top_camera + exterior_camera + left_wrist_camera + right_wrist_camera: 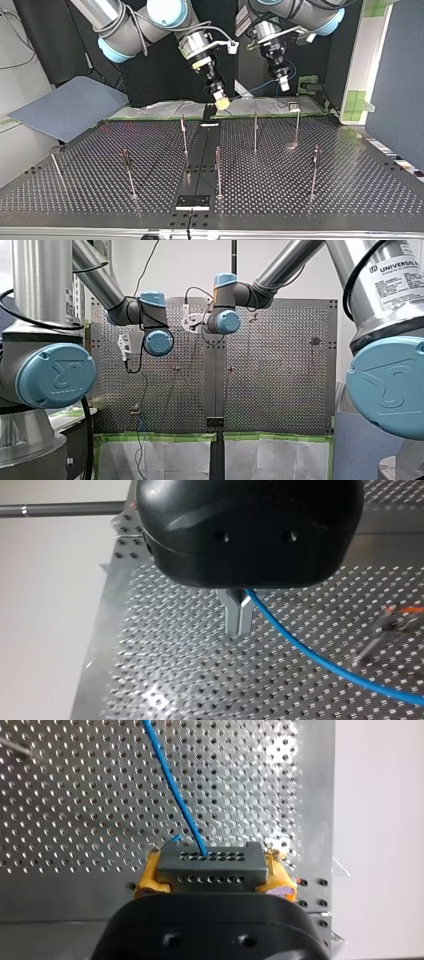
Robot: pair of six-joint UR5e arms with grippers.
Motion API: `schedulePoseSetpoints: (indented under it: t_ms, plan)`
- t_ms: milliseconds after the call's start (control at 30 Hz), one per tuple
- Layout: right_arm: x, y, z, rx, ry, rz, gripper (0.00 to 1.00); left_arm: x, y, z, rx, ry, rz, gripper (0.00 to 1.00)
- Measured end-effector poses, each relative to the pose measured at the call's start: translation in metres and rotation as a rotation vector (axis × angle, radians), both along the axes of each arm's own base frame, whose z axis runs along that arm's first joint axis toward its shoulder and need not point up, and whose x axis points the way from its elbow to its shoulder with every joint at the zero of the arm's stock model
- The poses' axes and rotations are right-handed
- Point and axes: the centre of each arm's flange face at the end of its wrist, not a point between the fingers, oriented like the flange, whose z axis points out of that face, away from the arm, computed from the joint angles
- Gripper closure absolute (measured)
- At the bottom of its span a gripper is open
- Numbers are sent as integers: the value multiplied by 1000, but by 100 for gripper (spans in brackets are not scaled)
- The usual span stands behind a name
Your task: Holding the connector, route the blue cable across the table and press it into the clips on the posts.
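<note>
My right hand clamps the light, rigid connector by its sides; my left hand pinches the thin, floppy blue cable, which likely needs tension to route.

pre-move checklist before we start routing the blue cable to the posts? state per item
1. Grip on connector by my right claw: ok, clamped from both sides.
2. Seating of blue cable in the connector: ok, it enters the upper hole row.
3. Hold by my left claw on the blue cable: ok, shut on it.
4. Cable pressed into a clip: not ok, no post carries it yet.
5. Clip openings facing the approach: cannot tell, too small.
6. Both claws raised above the table: ok in the top view.
</note>
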Motion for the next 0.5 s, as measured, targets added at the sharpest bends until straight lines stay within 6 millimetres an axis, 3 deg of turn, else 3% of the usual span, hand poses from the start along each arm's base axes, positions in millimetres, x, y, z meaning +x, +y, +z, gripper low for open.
schedulePoseSetpoints:
  t_ms: [233, 500]
  plan:
    - [18, -4, -9, 16, 13, 23, 100, 9, 18, 23, -22, -26, 19, 98]
    - [34, -10, 17, 12, -20, 36, 100, 27, 39, 35, -33, -51, 47, 98]
